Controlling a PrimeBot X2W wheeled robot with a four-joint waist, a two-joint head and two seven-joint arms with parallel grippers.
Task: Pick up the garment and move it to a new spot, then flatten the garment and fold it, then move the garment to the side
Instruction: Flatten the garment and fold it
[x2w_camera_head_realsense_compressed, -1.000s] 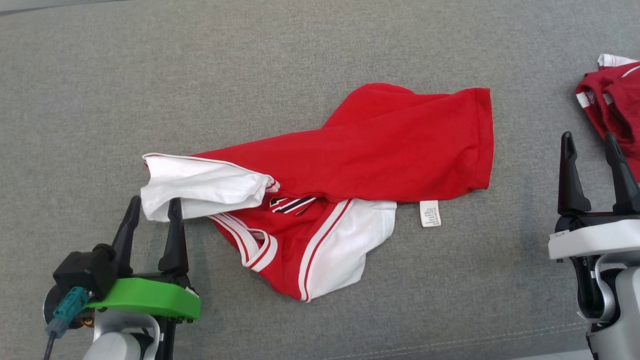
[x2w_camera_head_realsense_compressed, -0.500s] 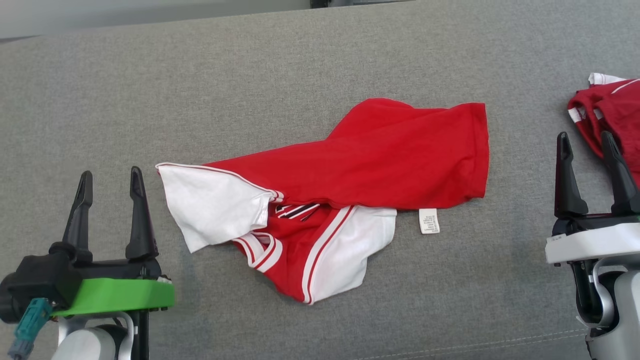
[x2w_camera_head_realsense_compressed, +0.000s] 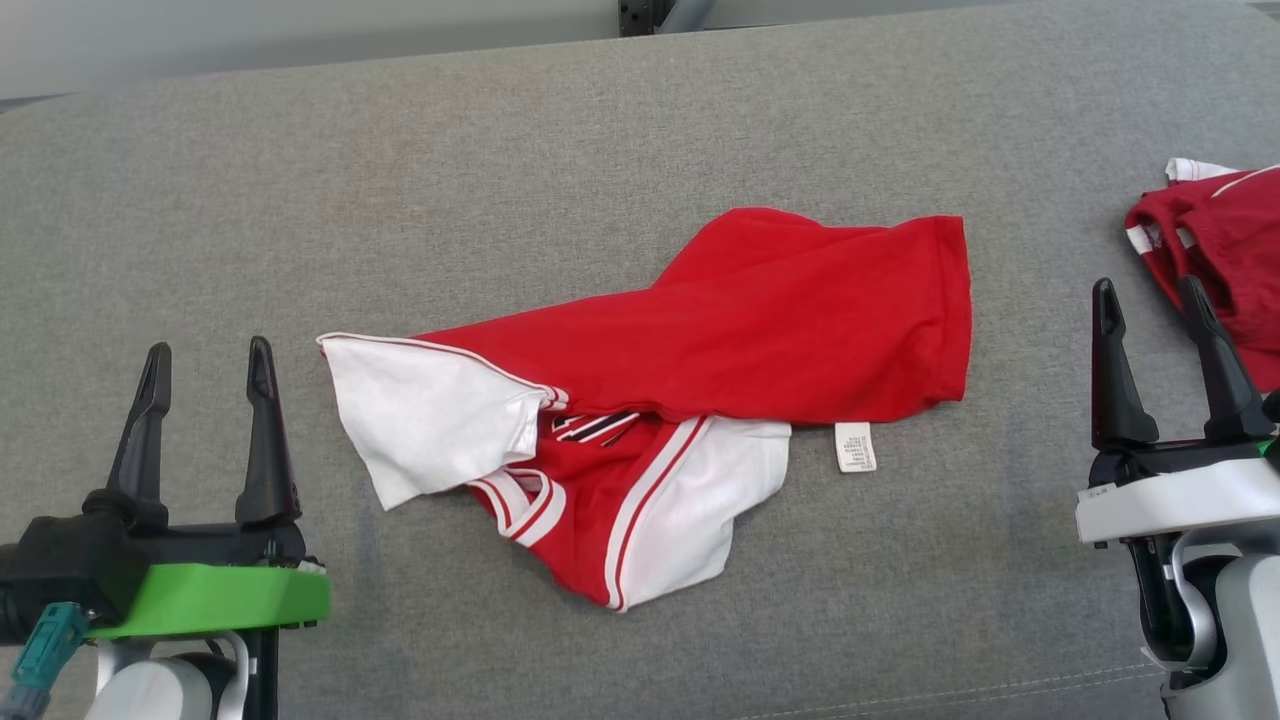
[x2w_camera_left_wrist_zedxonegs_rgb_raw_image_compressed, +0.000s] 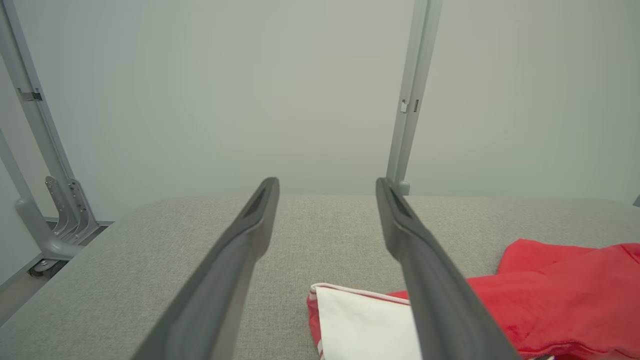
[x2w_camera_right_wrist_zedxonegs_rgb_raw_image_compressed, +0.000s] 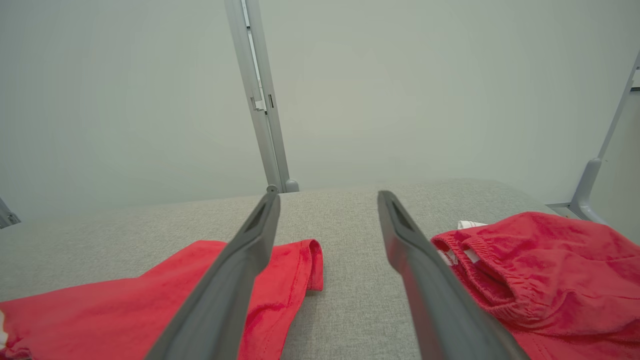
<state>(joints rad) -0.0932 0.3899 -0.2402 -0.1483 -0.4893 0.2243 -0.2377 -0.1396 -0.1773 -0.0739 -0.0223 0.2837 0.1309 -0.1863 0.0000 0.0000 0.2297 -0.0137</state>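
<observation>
A red and white sports shirt lies crumpled at the centre of a grey fabric surface, with its white care label at 5 o'clock of the red body. A second ago the left gripper had its fingers narrower, at the edge of the white sleeve. It now sits at 8 o'clock, clear of the sleeve, fingers spread wide and empty. The sleeve lies flatter. The right gripper, at 3 o'clock, is unchanged, wide open and empty, just beside a second red garment.
</observation>
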